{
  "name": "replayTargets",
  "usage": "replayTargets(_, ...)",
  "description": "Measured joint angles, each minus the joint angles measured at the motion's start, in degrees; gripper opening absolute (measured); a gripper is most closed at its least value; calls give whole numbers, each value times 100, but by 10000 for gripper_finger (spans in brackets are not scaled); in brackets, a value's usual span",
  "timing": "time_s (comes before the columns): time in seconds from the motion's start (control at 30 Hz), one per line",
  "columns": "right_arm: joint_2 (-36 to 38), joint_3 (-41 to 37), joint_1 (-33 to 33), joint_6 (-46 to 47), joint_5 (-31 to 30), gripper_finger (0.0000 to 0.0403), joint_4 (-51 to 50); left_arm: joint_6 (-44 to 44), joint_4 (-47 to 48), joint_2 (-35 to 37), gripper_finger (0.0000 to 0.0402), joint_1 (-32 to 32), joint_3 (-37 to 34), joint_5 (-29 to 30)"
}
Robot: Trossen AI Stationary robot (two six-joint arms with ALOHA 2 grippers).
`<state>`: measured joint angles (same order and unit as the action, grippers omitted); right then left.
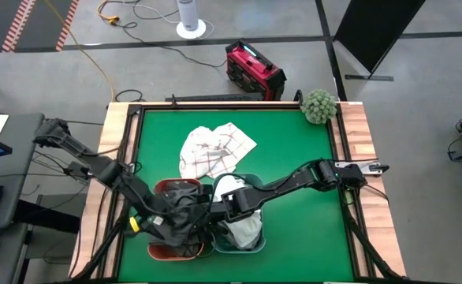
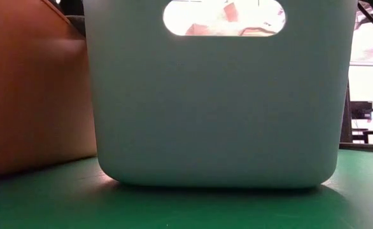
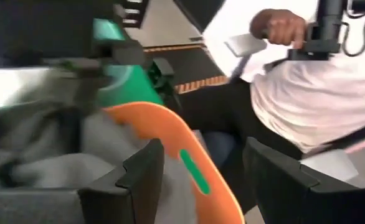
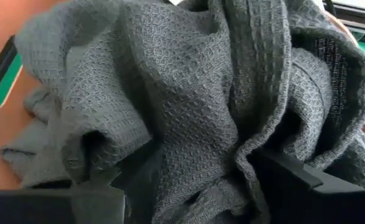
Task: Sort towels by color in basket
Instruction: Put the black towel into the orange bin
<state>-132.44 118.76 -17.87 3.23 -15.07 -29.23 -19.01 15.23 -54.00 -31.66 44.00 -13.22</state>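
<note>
A dark grey waffle towel (image 4: 170, 93) lies bunched in the orange basket (image 1: 157, 251), with a light grey towel (image 3: 58, 168) beside it. My right gripper (image 4: 207, 186) is open, low in that basket, with a thick fold of the dark towel between its fingers. My left gripper (image 3: 204, 177) is open at the same basket, its fingers above it. White towels with red check lines (image 1: 215, 150) lie spread on the green table. The pale basket (image 1: 255, 246) holds white cloth (image 1: 243, 227). My right gripper comes down into the dark grey towel's bunched folds (image 4: 232, 168), and a thick fold of several layers fills the gap between its open fingers. The towel rests in the orange basket. I cannot tell whether the pads press it. My left gripper is above the orange basket.
The two baskets stand side by side at the table's near edge, filling the low view: pale wall (image 2: 218, 108), orange wall (image 2: 27, 95). A green fuzzy ball (image 1: 319, 105) sits at the far right corner. A person in a white shirt (image 3: 319, 93) is beyond the table.
</note>
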Motion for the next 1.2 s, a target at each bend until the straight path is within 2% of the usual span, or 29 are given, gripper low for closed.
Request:
replayTargets(0.23, 2, 0, 0, 22, 0, 255, -118, -678, -1549, -580, 207, 70, -984, -635)
replayTargets(0.47, 2, 0, 0, 22, 0, 255, -123, -1934, -4683, -1326, 207, 288, -2480, -1219)
replayTargets(0.6, 2, 0, 2, 22, 0, 255, -99, -2420, -5327, -1433, 207, 439, -2681, -1547)
replayTargets(0.77, 2, 0, 0, -2, 0, 255, -79, -2530, -5132, -992, 207, 505, -2372, -1943)
replayTargets(0.9, 2, 0, -2, -2, 0, 255, -77, -2162, -4099, -449, 207, 505, -1981, -1933)
replayTargets(1.03, 21, -3, 0, -5, 0, 255, -87, -1639, -2880, -4, 207, 501, -1557, -1575)
replayTargets(1.2, 50, 249, 0, 18, 0, 255, -253, -803, -1746, 339, 207, 501, -1182, -790)
